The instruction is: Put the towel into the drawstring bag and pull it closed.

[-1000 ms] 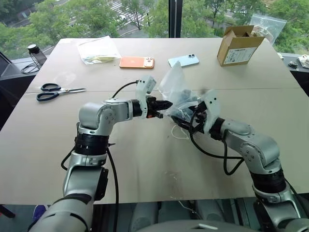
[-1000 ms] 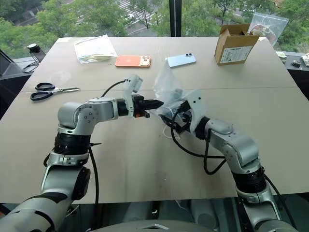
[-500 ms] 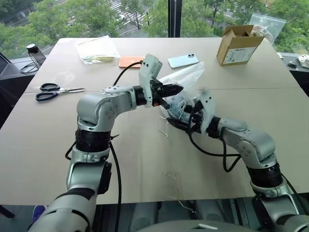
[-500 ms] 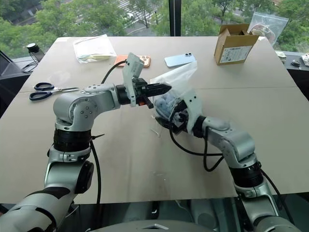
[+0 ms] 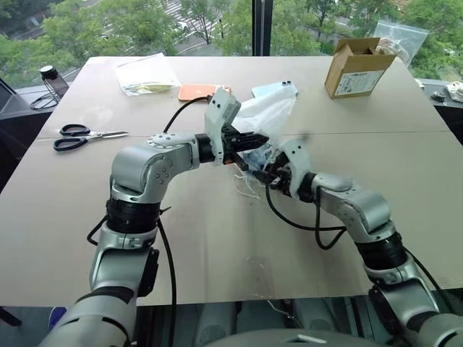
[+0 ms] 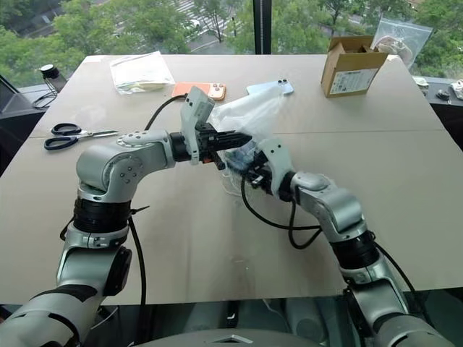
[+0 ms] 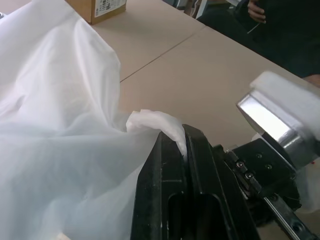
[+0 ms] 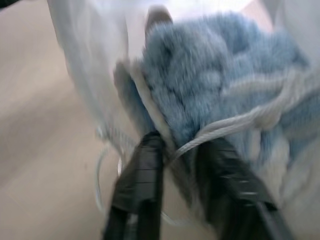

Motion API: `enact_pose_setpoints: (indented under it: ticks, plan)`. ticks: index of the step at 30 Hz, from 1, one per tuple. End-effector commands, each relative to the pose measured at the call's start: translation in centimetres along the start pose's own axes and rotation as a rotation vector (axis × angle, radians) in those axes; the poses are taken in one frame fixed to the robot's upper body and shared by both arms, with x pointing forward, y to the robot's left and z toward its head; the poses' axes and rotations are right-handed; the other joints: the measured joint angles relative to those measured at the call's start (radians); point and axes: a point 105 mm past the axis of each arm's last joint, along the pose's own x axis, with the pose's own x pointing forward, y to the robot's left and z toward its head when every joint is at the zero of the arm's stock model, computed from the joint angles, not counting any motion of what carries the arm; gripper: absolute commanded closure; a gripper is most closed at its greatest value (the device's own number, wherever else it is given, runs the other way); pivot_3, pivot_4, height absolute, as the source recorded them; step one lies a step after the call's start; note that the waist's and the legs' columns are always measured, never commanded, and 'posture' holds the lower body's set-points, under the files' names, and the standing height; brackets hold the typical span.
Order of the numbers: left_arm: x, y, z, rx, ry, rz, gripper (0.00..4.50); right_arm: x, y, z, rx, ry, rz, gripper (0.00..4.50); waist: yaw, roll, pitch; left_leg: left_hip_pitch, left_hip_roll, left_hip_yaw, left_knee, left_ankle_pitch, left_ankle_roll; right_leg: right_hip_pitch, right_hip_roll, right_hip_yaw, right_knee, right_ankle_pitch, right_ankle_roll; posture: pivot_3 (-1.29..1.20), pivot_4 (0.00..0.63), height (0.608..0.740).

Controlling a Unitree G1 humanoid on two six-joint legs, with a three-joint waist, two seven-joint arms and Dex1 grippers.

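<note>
The drawstring bag (image 5: 271,116), thin translucent white, hangs above the middle of the table. My left gripper (image 5: 259,139) is shut on a fold of the bag's rim (image 7: 155,122), as the left wrist view shows. The towel (image 8: 210,75), fluffy and light blue, sits inside the bag. My right gripper (image 5: 265,173) is just below and to the right of the left one, at the bag's mouth. Its fingers (image 8: 145,165) close around the towel's edge, and a white cord (image 8: 235,122) runs between them. More cord loops (image 5: 246,189) dangle to the table.
Scissors (image 5: 87,135) lie at the left. At the back are a clear pouch with papers (image 5: 147,74), an orange phone (image 5: 195,92), a light-blue phone (image 5: 278,88) partly behind the bag, a cardboard box (image 5: 357,66) and a clear zip bag (image 5: 401,36). A seated person (image 7: 280,30) is beyond the table.
My right gripper has moved left to the bag's mouth and closed there. My left gripper has lifted the rim a little and rolled; the bag now leans back.
</note>
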Motion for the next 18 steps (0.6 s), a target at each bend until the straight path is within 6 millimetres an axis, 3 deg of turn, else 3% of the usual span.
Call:
enact_pose_setpoints:
  ticks: [1,6,13,18]
  plan:
    - [-0.6,-0.4,0.5,0.034,-0.017,-0.004,4.50,-0.3,-0.2,1.5,-0.003,-0.075,-0.016,4.44,0.001,0.000,0.000,0.000,0.000,0.000,0.000,0.000,0.000,0.000,0.000,0.000,0.000,0.000,0.000,0.00,0.150,0.740]
    - [-1.4,0.4,-0.1,0.036,0.004,0.033,4.50,-1.6,-0.2,2.4,0.082,-0.152,0.024,4.44,0.000,0.000,0.000,0.000,0.000,0.000,0.000,0.000,0.000,0.000,0.000,0.000,0.000,0.000,0.000,0.00,0.150,0.740]
    - [-2.0,2.2,-0.9,0.062,0.037,0.097,4.50,-4.7,0.6,1.7,0.149,-0.123,0.132,4.44,0.001,0.000,0.000,0.000,0.000,0.000,0.000,0.000,0.000,0.000,0.000,0.000,0.001,0.000,0.000,0.00,0.150,0.740]
    - [-1.9,2.3,-0.9,0.107,-0.001,0.040,4.50,-5.9,0.8,1.7,0.191,-0.128,0.164,4.44,-0.001,0.000,0.000,0.000,0.000,0.001,0.000,0.000,0.000,0.000,0.000,-0.001,0.001,0.000,0.000,0.00,0.150,0.740]
